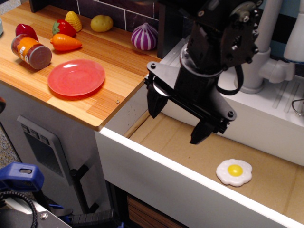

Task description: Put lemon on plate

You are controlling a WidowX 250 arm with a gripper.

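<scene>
The red-pink plate (76, 77) lies flat and bare on the wooden counter at the left. A yellow roundish-oval toy (101, 23) sits at the back of the counter by the wall; its yellow looks rather dull, and I cannot tell whether it is the lemon or a potato. No other lemon shows. My gripper (176, 120) hangs over the left part of the sink, to the right of the plate, with its black fingers (154, 103) spread apart and nothing between them. It hides part of the sink floor behind it.
On the counter are a tipped can (31, 50), a carrot (65, 42), a corn cob (73, 20), a strawberry (63, 27), a red pepper (26, 31) and a purple onion (144, 36). A fried egg (234, 171) lies in the sink (156, 156). A white faucet (260, 57) stands behind.
</scene>
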